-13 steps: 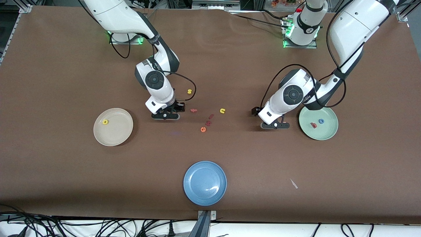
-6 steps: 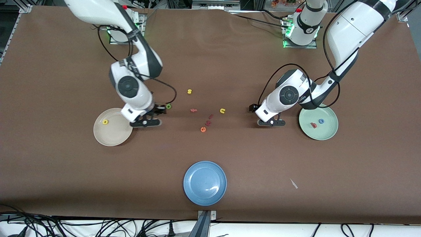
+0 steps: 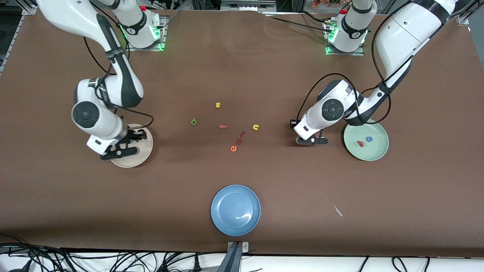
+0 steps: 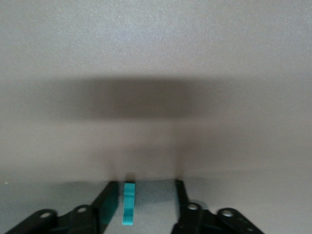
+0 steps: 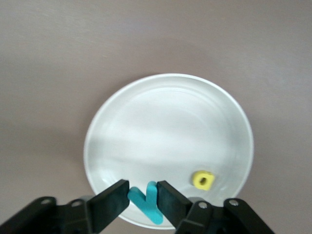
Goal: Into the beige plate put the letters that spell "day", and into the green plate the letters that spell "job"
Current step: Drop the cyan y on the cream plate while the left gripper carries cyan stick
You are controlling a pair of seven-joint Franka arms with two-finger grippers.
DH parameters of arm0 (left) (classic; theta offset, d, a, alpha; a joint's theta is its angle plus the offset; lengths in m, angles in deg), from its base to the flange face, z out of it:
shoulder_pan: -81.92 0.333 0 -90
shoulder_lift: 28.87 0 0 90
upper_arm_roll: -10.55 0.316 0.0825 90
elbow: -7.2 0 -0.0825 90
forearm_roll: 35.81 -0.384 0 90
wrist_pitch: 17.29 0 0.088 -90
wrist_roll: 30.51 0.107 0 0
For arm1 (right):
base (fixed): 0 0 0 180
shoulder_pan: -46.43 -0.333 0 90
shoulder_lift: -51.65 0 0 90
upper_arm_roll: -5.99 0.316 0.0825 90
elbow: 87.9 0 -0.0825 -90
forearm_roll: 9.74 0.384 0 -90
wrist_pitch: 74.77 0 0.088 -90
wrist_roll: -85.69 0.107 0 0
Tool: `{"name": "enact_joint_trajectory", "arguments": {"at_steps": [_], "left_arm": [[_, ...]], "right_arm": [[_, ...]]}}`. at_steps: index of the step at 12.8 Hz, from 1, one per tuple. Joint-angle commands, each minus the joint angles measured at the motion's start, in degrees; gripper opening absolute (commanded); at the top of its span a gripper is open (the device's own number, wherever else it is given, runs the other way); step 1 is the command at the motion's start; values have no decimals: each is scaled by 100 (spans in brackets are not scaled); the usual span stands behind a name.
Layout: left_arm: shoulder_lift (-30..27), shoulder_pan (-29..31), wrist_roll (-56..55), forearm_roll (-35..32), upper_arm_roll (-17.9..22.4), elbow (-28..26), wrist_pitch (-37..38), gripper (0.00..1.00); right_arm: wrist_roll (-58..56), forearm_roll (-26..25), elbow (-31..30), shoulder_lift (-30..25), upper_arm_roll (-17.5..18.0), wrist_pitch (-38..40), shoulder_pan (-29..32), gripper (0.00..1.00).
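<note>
My right gripper (image 3: 127,145) hangs over the beige plate (image 3: 140,152), shut on the teal "y" (image 5: 148,202). The yellow "d" (image 5: 202,180) lies in that plate (image 5: 165,122). The green "a" (image 3: 193,121) lies on the table toward the middle. My left gripper (image 3: 312,140) is low at the table beside the green plate (image 3: 380,149), which holds the red "b" (image 3: 361,143) and blue "o" (image 3: 369,139). In the left wrist view the thin teal "j" (image 4: 128,202) stands between the parted jaws of my left gripper (image 4: 145,197), close to one finger (image 4: 108,201) and with a gap to the other.
Loose letters lie mid-table: a yellow "s" (image 3: 217,105), a reddish "f" (image 3: 222,127), a yellow "u" (image 3: 256,127), two dark red pieces (image 3: 241,137) and an orange "e" (image 3: 233,148). A blue plate (image 3: 235,210) sits near the front edge, and a white scrap (image 3: 337,210) lies nearby.
The right arm swung from the middle of the table to over the beige plate, carrying the "y" and uncovering the green "a". The left gripper's jaws narrowed around the "j".
</note>
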Motion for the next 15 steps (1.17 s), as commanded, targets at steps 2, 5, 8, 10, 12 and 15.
{"name": "enact_joint_trajectory", "arguments": {"at_steps": [2, 5, 8, 10, 12, 15], "left_arm": [[-6, 51, 65, -31, -76, -21, -70, 0], [-172, 33, 30, 13, -146, 320, 174, 0], [-252, 191, 100, 529, -489, 1591, 1813, 0], [-244, 261, 449, 610, -480, 2436, 3150, 0], [-244, 786, 1230, 610, -480, 2572, 3559, 0], [-156, 1499, 2399, 558, -445, 2449, 3569, 0]], "right_arm": [[-128, 225, -153, -66, -23, 110, -61, 98], [134, 612, -144, -83, 221, 233, -70, 98], [1651, 613, -153, -109, 959, 189, -78, 98], [2523, 604, -144, -101, 1442, 137, -96, 98], [3278, 604, -231, -75, 1707, -143, -105, 98], [4230, 587, -766, -39, 1972, -1064, -122, 98]]}}
